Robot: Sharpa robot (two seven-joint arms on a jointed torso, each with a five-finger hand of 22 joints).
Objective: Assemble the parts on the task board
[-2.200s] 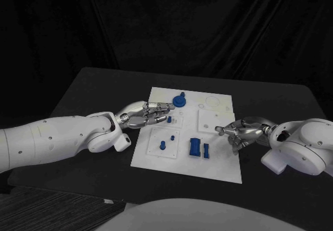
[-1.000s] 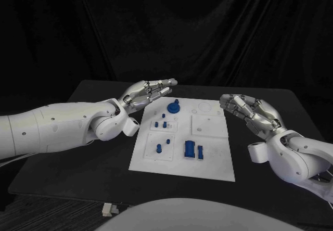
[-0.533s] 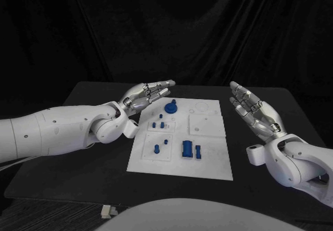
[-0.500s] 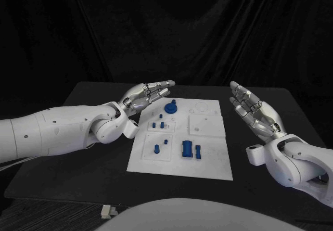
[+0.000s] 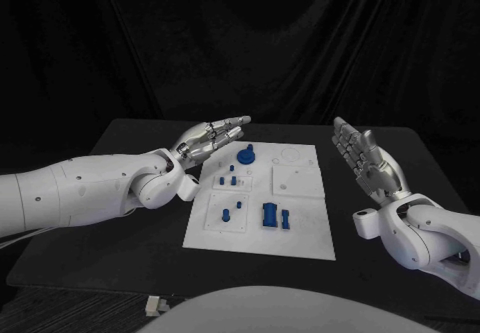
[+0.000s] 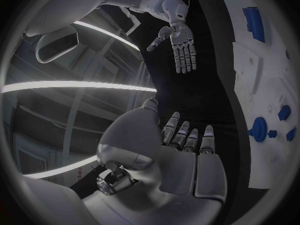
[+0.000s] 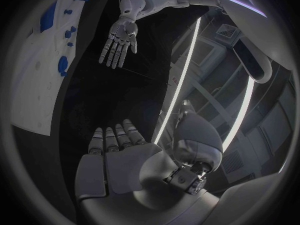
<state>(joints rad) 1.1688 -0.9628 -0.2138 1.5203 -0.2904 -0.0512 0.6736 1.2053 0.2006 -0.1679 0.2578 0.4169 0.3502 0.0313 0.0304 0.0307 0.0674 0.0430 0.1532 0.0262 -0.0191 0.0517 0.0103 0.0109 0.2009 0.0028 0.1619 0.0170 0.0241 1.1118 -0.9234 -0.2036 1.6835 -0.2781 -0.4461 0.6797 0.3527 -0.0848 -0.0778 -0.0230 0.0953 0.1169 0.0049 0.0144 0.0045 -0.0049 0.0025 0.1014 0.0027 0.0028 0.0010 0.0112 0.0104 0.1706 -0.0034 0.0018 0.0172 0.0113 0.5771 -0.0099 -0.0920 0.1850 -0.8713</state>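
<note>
A black bench [image 5: 140,229] carries a white board [image 5: 300,243] lying flat at its middle, with small blue parts [image 5: 272,214] on the board.

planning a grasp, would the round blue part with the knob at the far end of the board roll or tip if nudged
The round blue part looks disc-shaped and low on the task board, so tipping seems unlikely. Its raised knob suggests an easy pinch point. It looks like stiff plastic, probably light, so a nudge may slide it.

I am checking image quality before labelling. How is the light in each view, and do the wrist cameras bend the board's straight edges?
Head view: the white task board is evenly lit against the black table, with no glare, and the blue parts stay sharp. Left wrist view: the board's edge curves strongly and bright strip lights streak behind the left hand. Right wrist view: the same bending, with light strips beside the right hand.
</note>
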